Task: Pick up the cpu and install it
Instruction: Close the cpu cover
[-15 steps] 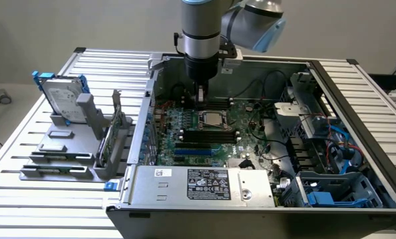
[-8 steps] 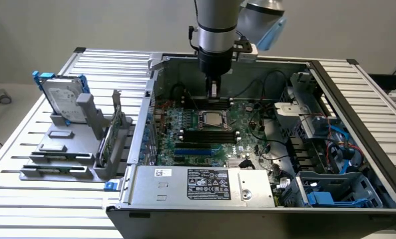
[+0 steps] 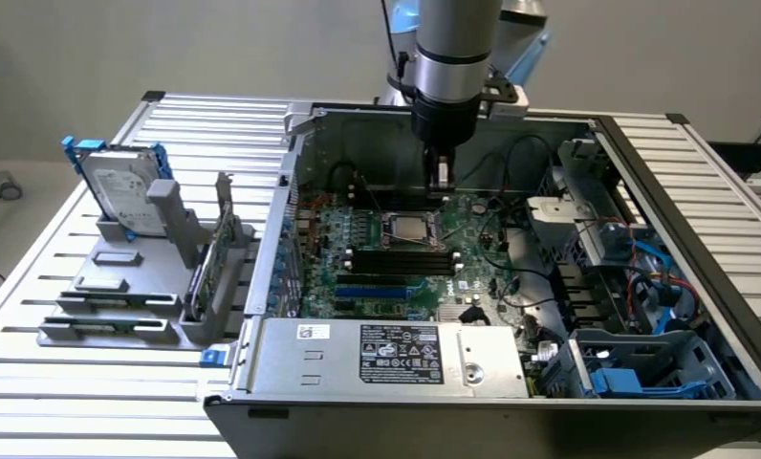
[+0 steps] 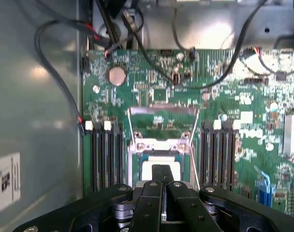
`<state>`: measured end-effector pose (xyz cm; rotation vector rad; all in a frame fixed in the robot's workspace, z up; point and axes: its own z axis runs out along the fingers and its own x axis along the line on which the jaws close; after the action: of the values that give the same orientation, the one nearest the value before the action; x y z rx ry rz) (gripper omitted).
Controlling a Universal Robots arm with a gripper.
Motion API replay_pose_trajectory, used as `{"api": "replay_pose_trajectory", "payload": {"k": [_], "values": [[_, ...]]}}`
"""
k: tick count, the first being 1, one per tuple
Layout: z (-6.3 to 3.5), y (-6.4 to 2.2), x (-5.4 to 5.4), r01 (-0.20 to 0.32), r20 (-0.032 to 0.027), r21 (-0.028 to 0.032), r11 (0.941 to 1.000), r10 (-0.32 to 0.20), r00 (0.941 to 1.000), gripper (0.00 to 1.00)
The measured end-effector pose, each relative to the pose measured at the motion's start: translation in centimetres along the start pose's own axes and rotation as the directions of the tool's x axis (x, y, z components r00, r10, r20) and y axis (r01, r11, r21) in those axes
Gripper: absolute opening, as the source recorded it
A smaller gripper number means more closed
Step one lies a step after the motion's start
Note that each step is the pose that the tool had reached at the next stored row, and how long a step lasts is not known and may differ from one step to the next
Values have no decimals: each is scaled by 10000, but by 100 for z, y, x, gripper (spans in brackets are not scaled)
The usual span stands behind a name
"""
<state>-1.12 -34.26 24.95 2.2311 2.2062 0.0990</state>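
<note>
Slatted metal table (image 3: 49, 402) carries an open computer case (image 3: 483, 426). The claw (image 3: 440, 177) (image 4: 162, 169) is clenched on nothing. Just below its tips the cpu (image 3: 406, 228) (image 4: 147, 173) lies flat in the socket (image 4: 137, 145), shiny face up. It is square, so no axis is longer, and its edges run parallel to the frame.

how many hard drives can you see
1: the hard drive stands in the grey rack at the exterior view's left, outside the case; more may be hidden inside.
</note>
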Motion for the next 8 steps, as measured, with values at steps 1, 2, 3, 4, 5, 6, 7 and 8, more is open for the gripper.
{"api": "replay_pose_trajectory", "payload": {"k": [1, 2, 3, 4, 5, 6, 7, 8], "values": [[1, 45, -1, 8, 1, 1, 10000, -8, 10000, 11], [-1, 90, -1, 12, 3, 3, 10000, -12, 10000, 11], [-9, 137, 0, 15, 1, 3, 10000, -15, 10000, 11], [-22, 183, 1, 17, 1, 3, 10000, -17, 10000, 11], [-36, 229, 1, 17, 1, 4, 10000, -17, 10000, 11], [-49, 277, 1, 22, 1, 5, 10000, -22, 10000, 11], [-58, 322, 2, 24, -1, 7, 10000, -24, 10000, 11], [-64, 365, 2, 28, -1, 9, 10000, -28, 10000, 11]]}}
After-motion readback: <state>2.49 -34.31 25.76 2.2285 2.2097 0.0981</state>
